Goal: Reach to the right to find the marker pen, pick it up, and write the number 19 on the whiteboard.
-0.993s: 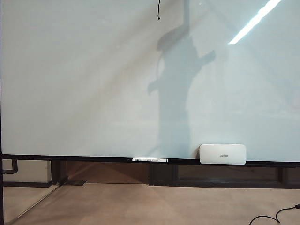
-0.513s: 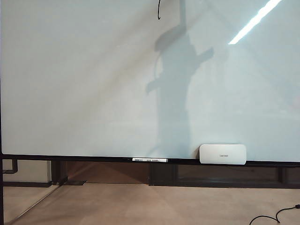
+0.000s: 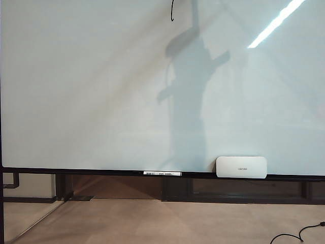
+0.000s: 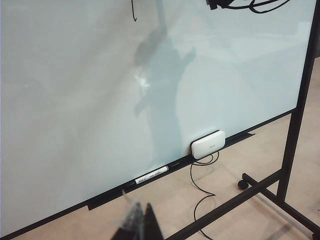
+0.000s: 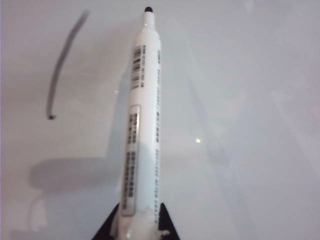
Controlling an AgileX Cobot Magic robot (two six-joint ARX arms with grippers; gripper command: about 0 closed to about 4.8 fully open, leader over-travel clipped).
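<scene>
The whiteboard [image 3: 91, 91] carries one stroke [image 3: 172, 11]; right jaws grip marker [image 5: 142, 115]; eraser [image 3: 241, 166] on rail; left jaws shut and empty.

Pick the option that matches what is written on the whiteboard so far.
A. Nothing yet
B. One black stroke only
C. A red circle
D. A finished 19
B: the right wrist view shows a single black stroke on the whiteboard, beside the marker pen held in the right claw.
</scene>
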